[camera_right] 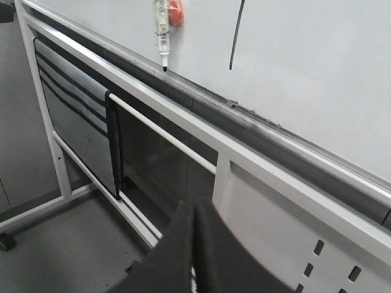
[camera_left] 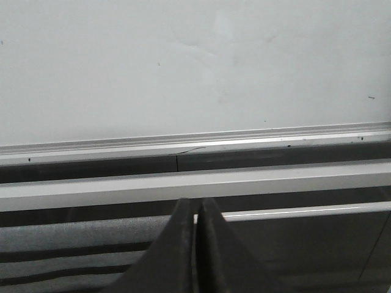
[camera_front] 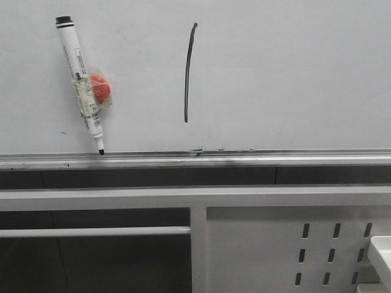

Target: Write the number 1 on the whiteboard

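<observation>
The whiteboard (camera_front: 293,73) fills the upper front view, with its metal ledge rail (camera_front: 244,160) below. The number 1 (camera_front: 190,72) is a thin black stroke near the board's middle; it also shows in the right wrist view (camera_right: 236,35). A white marker pen (camera_front: 80,82) with a red magnet (camera_front: 101,89) hangs tilted at the board's left, tip on the rail; the right wrist view shows it too (camera_right: 160,27). My left gripper (camera_left: 196,207) is shut and empty, low before the board (camera_left: 183,67). My right gripper (camera_right: 194,210) is shut and empty, below and away from the board (camera_right: 317,73).
A white metal frame bar (camera_front: 195,196) runs under the rail. A white perforated panel (camera_front: 293,256) sits at the lower right. A thin white rod (camera_front: 91,232) crosses the lower left. A grey striped cloth (camera_right: 73,116) hangs on the stand's left side.
</observation>
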